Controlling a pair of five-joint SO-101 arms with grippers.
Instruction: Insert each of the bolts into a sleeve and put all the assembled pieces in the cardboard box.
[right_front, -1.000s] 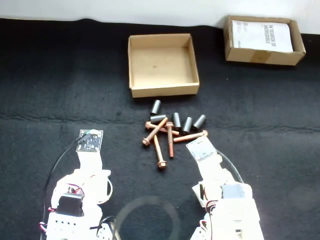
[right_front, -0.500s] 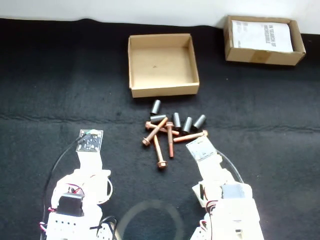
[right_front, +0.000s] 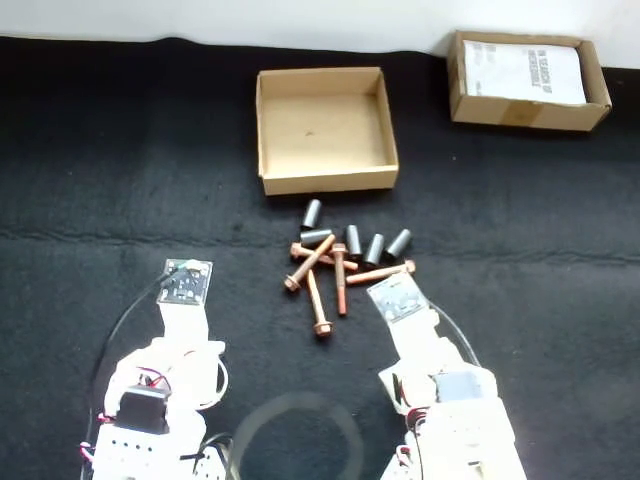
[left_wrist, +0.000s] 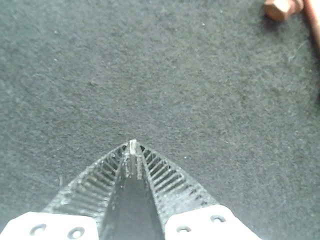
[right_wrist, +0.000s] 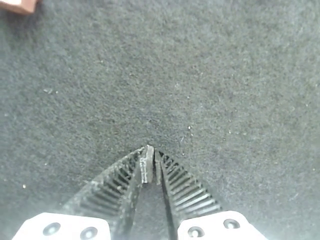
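The left gripper (left_wrist: 132, 152) is hanging low over the black cloth (left_wrist: 150, 75) with its jaws pressed together on nothing. A copper bolt head (left_wrist: 278, 8) is lying well apart from its tips. The right gripper (right_wrist: 149, 159) is likewise closed and carrying nothing above the cloth, and a copper piece (right_wrist: 19, 4) is showing far from its tips.

From the high view, the left arm (right_front: 185, 285) is sitting over open cloth, with wide room on its outer side and a gap between it and the pile. The right arm (right_front: 400, 300) is sitting just beside the end of the nearest bolt.

Five copper bolts (right_front: 340, 278) are lying crossed and fanned between the arms, some touching. Five short grey sleeves (right_front: 353, 240) are lying loose in a ragged arc just beyond them, none with a bolt through it. The cardboard box (right_front: 325, 182) is sitting past the sleeves, open-topped, its brown floor showing. A second box (right_front: 525, 112) holding a paper (right_front: 525, 70) is resting at the cloth's far edge.
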